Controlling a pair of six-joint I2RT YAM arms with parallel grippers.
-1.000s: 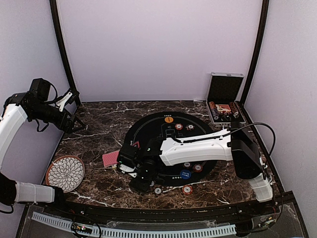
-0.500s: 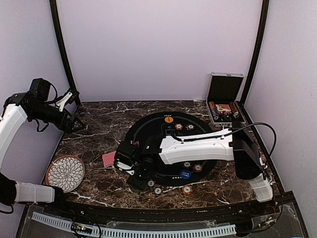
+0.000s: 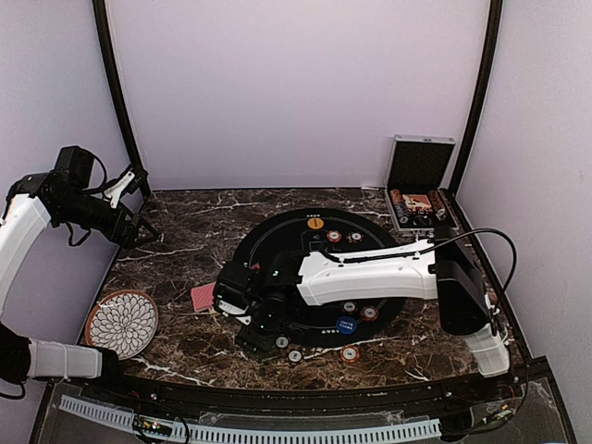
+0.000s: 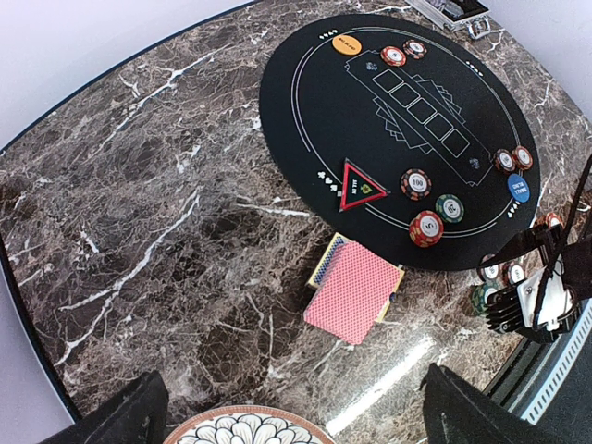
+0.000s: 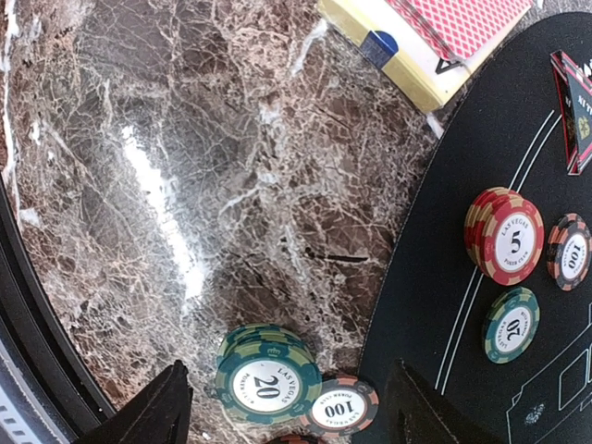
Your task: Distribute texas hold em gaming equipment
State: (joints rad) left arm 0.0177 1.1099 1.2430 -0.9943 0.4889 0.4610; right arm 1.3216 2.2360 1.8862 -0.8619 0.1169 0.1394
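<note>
Right wrist view, bottom centre: my right gripper point(image 5: 289, 405) stands wide, its jaws clear on both sides of a stack of round green poker chips marked 20 point(image 5: 266, 375). The stack rests on the brown marble table point(image 5: 185, 139), just off the edge of the round black felt mat point(image 5: 435, 314). A striped round chip marked 100 point(image 5: 338, 405) lies just beside it. The red-backed playing cards point(image 5: 458, 23) lie at upper right. My left gripper point(image 4: 294, 412) is spread wide and holds nothing.
</note>
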